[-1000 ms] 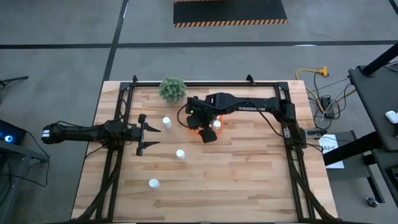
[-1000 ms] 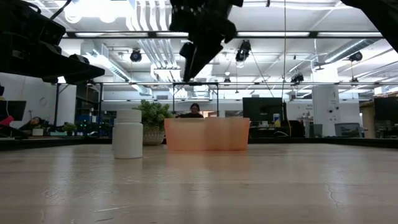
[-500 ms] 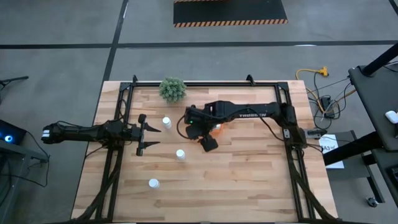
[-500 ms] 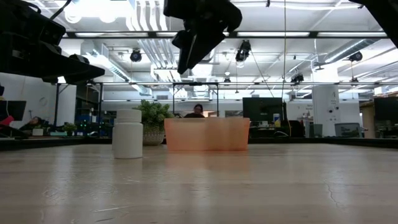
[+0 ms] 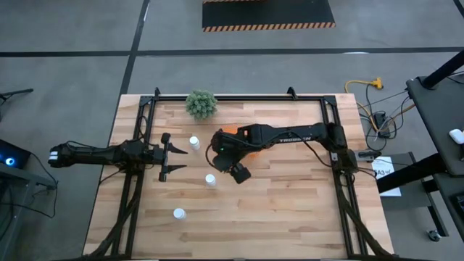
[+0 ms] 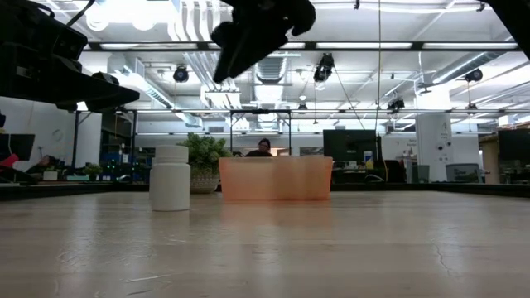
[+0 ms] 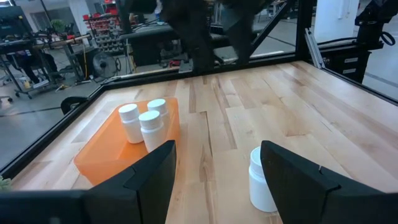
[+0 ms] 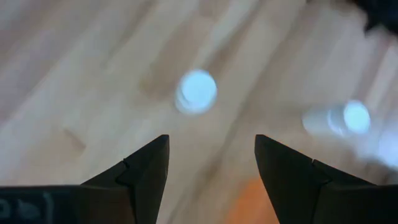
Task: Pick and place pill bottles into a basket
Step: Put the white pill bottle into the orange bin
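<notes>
Table: light wooden slatted tabletop (image 5: 290, 210) w/ black frame rails along its edges.
Right arm: long dark jointed arm (image 5: 290, 134) reaches from table's right side across to the middle, covering most of the basket in high view.
Left arm: dark arm (image 5: 101, 154) lies level along table's left side, waiting.
Plant: green bushy plant (image 5: 201, 104) at far edge, beside far-left bottle.
Basket: small bright orange low-walled basket (image 7: 118, 146); only an orange sliver shows in high view, left wrist view shows it whole w/ 3 small white capped pill bottles (image 7: 144, 122) inside.
Loose bottles: 3 on bare wood – one near plant (image 5: 194, 143), one mid-table (image 5: 210, 180), one toward near-left corner (image 5: 179, 214).
Right gripper (image 5: 237, 172): above table, just beside mid bottle, apart from it; fingers spread, holding nothing.
Left gripper (image 5: 171, 153): fingers parted, empty; mid bottle (image 7: 261, 180) shows between them, farther off.
Low view only: one bottle (image 6: 171, 177) upright in front; a person far behind basket.
Right wrist view only: blurred; white cap (image 8: 196, 91) below, between finger tips.
</notes>
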You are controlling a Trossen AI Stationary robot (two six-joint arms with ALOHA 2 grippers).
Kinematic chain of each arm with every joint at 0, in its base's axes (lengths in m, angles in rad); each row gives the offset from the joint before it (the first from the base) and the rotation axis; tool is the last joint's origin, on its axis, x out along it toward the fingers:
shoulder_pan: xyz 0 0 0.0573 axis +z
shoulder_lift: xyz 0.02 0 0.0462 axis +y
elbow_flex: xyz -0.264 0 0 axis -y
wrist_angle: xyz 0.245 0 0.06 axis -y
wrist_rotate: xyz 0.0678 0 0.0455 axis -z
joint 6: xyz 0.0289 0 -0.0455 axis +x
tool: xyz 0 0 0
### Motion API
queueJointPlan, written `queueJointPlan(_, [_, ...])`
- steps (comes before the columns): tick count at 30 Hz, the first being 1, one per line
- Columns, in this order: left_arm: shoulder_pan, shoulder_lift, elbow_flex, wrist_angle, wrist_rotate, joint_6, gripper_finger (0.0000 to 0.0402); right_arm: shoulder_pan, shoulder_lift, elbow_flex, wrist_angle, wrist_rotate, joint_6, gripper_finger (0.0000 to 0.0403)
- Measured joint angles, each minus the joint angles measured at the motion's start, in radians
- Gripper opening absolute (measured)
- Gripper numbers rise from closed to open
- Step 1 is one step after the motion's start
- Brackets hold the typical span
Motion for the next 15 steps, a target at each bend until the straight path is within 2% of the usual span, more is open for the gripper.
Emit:
queueJointPlan(6, [0.0, 0.0, 0.0, 0.0, 0.0, 0.0, 0.0217, 0.003, 0.0, -0.04, 0.157, -0.183, 0.012, 0.0224])
queueJointPlan(15, [0.0, 0.0, 0.0, 0.0, 0.0, 0.0, 0.0217, 0.001, -0.001, -0.191, 0.387, -0.197, 0.091, 0.0224])
